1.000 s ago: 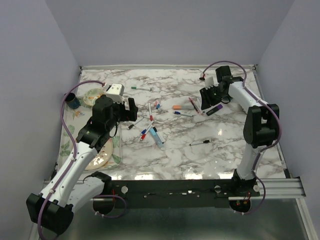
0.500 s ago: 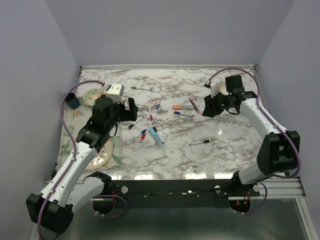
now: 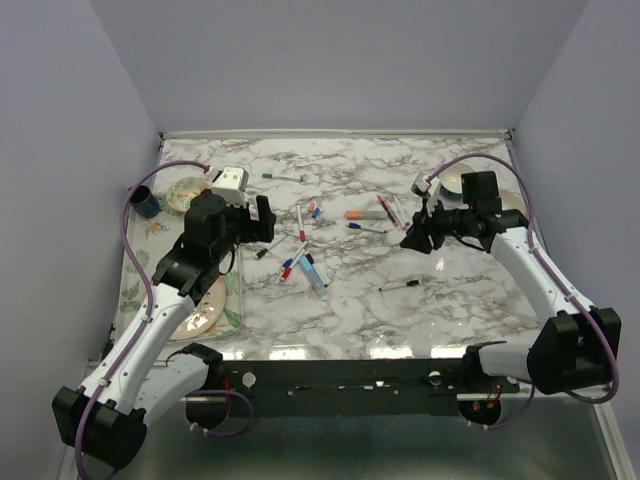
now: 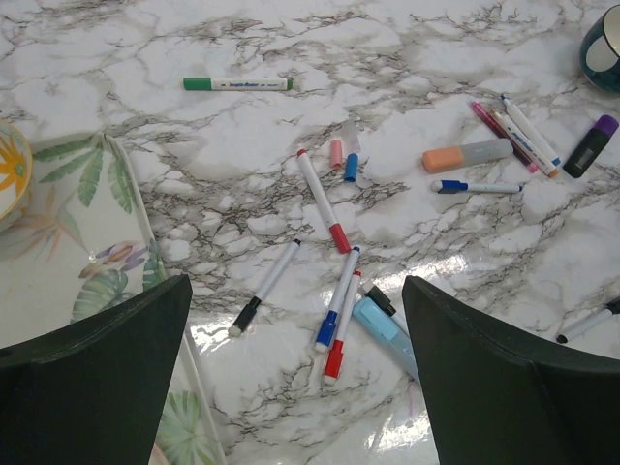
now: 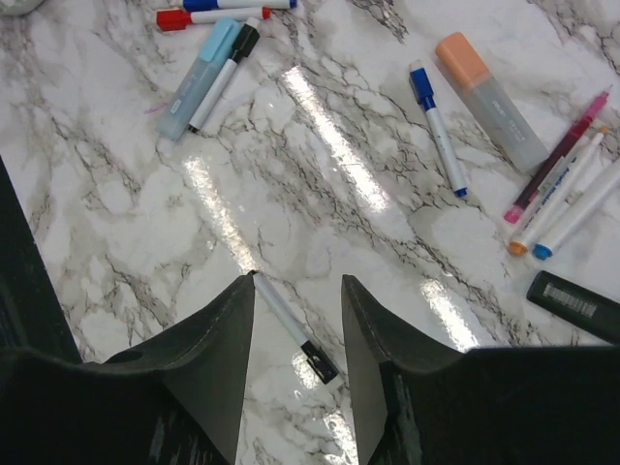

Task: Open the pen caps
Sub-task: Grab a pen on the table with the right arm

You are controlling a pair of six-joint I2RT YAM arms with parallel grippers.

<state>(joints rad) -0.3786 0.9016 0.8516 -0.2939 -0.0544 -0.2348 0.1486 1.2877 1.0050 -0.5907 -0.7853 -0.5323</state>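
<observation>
Pen caps [image 4: 326,341]: on their pens for the most part, strewn over the middle of the marble counter [image 3: 350,320]. Only a pink cap [image 4: 336,153] and a blue cap [image 4: 351,167] lying loose, side by side in the midst of the scatter.

Step in hand, by the look of it: lining up for a grab, nothing gripped. Right claw [image 5: 298,281] half apart and empty, hovering over a lone black-capped pen [image 5: 286,325] lying apart from the rest, near and right of the main scatter. Left claw [image 4: 295,281] spread wide, likewise empty, hanging above the left-hand cluster of pens (red, blue and black ends just below it).

Long axis of that lone pen: roughly left to right across the counter, right end a touch farther. Black cap [image 5: 318,363] apparently on the right end, so pointing right. Flat on the counter, not propped on anything.

Next move, probably: drop down and turn the wrist so the jaws cross the barrel rather than run along it (aslant between the fingers in the wrist view). Close on the white barrel short of the cap. Then bring the left claw across to pinch the cap and pull along the axis, not sideways. Worth minding: slim and round, likely to roll or skid on the glossy marble if nudged by one finger first.
</observation>
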